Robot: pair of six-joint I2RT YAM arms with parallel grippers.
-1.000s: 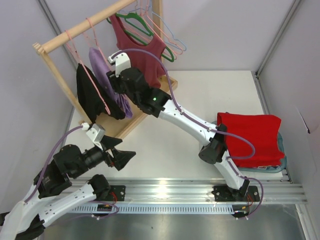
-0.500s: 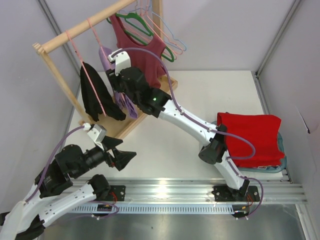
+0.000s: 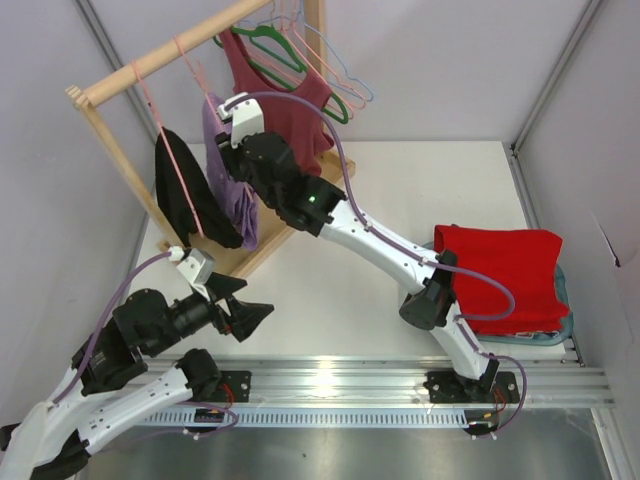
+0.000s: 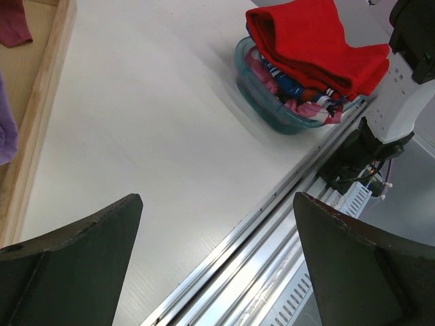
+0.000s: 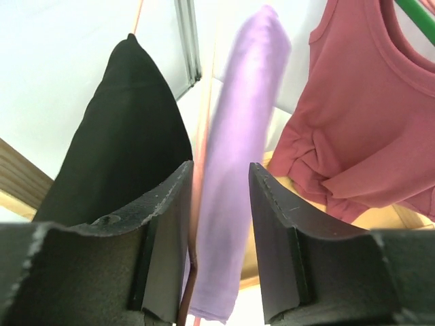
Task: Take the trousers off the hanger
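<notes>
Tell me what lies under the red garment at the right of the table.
A teal tub holding folded clothes, with pink and blue patterned ones showing at its rim. Whatever lies deeper is covered.

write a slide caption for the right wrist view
Open right gripper framing the lilac trousers, which hang between a black garment and a maroon top.

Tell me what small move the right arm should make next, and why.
Probably ease the right claw forward and close on the trousers. The claw stands open with the lilac fabric framed in its gap, seemingly not yet gripped, and the trousers hang on the pink hanger.
</notes>
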